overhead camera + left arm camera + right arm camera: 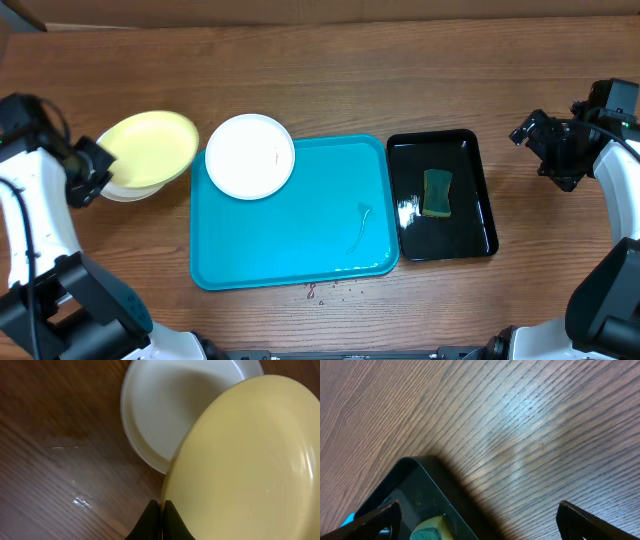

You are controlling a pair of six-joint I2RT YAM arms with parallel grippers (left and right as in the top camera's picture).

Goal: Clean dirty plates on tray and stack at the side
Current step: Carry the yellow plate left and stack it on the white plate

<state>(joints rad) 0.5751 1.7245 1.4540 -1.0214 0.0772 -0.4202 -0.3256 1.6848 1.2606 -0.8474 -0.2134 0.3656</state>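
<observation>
My left gripper is pressed together on the near rim of the pale yellow plate, with the two dark fingers pinching its edge between them. That plate fills much of the right half of my left wrist view and looks clean. It partly covers the lower white plate, which sits on the wooden table to the left of the tray. The yellow plate hangs over the white one. From overhead, only a sliver of the lower white plate shows under the pale yellow plate, right beside my left gripper.

My right gripper is spread wide and holds nothing, with bare wood grain between its fingers. It hovers over the table off the right side of the black tray, whose corner enters my right wrist view. A green and yellow sponge lies inside the tray.

Farther out, the second white plate sits on the far left corner of the turquoise tray, overhanging the rim there. It has a faint small mark near its right side. The rest of the turquoise tray carries only a thin wet streak toward its right side. A few reddish specks dot the table just off the tray's near rim. The black tray lies just beside the turquoise one on its right, and my right gripper is apart from both.
</observation>
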